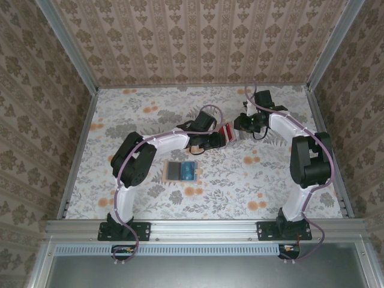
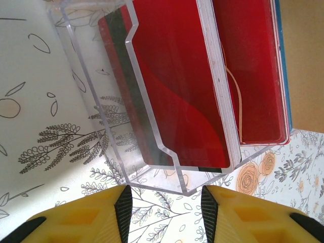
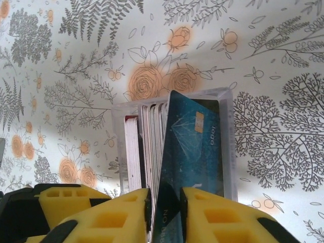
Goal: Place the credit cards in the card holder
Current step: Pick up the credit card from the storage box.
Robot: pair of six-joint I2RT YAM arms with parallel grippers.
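R gripper [image 3: 166, 202] is closing on a blue card [image 3: 191, 152] at its near end, pads not yet pressing both faces. That card is standing in the clear box [image 3: 227, 152] w/ other cards [image 3: 152, 147] packed beside it. L gripper [image 2: 164, 205] is sitting at the box's near corner, jaws apart, corner poking btwn the tips; can't tell if it's gripping. Inside, red cards [image 2: 172, 86] are filling the slots. The holder [image 1: 166, 172] is lying open & flat on the table [image 1: 120, 120], well apart from the box, grey + blue showing inside.
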